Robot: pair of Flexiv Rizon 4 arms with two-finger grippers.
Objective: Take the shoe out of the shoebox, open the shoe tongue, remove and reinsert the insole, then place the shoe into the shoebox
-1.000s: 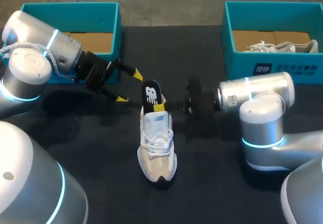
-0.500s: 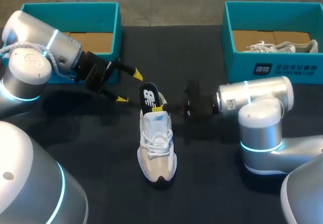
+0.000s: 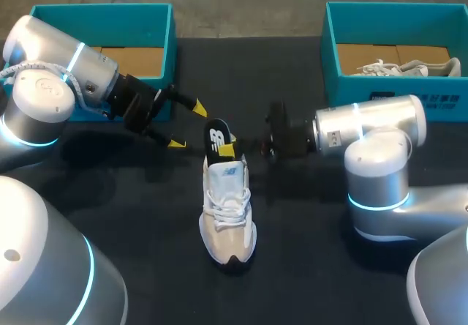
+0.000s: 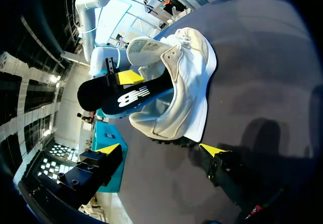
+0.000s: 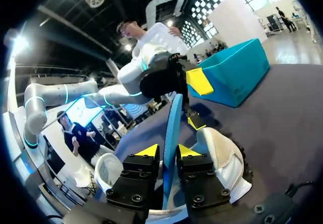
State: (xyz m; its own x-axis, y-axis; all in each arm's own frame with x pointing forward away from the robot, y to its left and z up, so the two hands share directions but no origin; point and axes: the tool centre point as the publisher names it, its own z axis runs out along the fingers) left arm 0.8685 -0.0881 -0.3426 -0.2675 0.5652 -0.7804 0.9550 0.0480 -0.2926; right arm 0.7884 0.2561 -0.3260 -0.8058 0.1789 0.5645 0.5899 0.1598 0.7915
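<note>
Two teal shoeboxes sit at the upper corners of the head view. The left shoebox is partly hidden behind my left arm. The right shoebox is cut off by the frame's right edge, and a second sneaker shows only partly above its wall.

On the dark desk, in the middle of the frame, the white sneaker stands on its sole, out of both boxes, with its toe toward the lower edge. The black insole rises on edge just above the sneaker's tongue. Whether its lower end is inside the sneaker cannot be told.

The right pincer is closed on the insole, one yellow tip on each face, with the sneaker beside it. From above, its black fingers blend into the desk, and only one yellow tip shows against the insole.

The left pincer hangs wide open and holds nothing, left of the insole and apart from it. In its own view the left pincer faces the sneaker and the insole.
</note>
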